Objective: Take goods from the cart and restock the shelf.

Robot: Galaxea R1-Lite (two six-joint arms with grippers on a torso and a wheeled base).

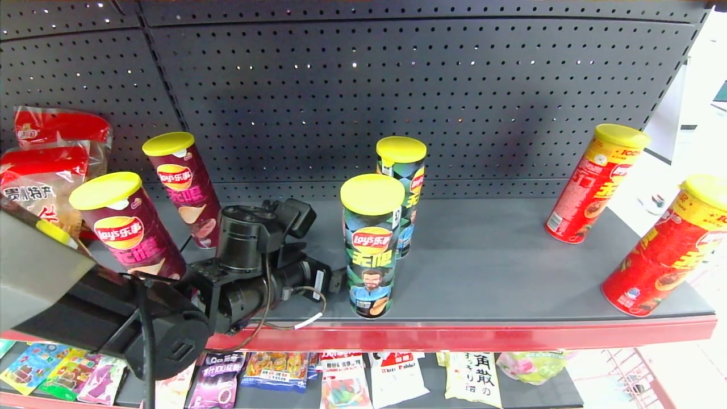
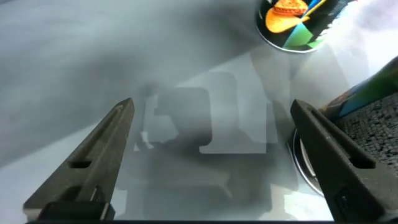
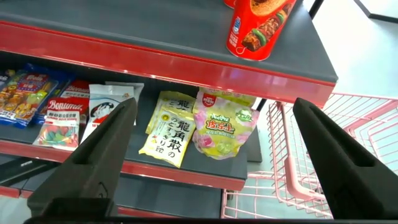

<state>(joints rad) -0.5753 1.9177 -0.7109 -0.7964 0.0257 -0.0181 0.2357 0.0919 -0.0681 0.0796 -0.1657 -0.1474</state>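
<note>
The grey shelf (image 1: 500,272) carries chip cans with yellow lids: two green ones (image 1: 372,250) (image 1: 403,187), two purple ones (image 1: 128,227) (image 1: 184,187) and two red ones (image 1: 596,182) (image 1: 664,250). My left gripper (image 1: 335,279) lies low over the shelf, right beside the front green can. In the left wrist view it (image 2: 211,106) is open, with bare shelf between its fingers and the green can (image 2: 373,93) just outside one finger. My right gripper (image 3: 216,102) is open and holds nothing, in front of the shelf's red edge below a red can (image 3: 258,25).
Snack bags (image 3: 174,124) line the lower shelf. The pink wire cart (image 3: 323,162) stands at the shelf's right end. Red bags (image 1: 45,165) sit at the far left of the upper shelf. Bare shelf lies between the green and red cans.
</note>
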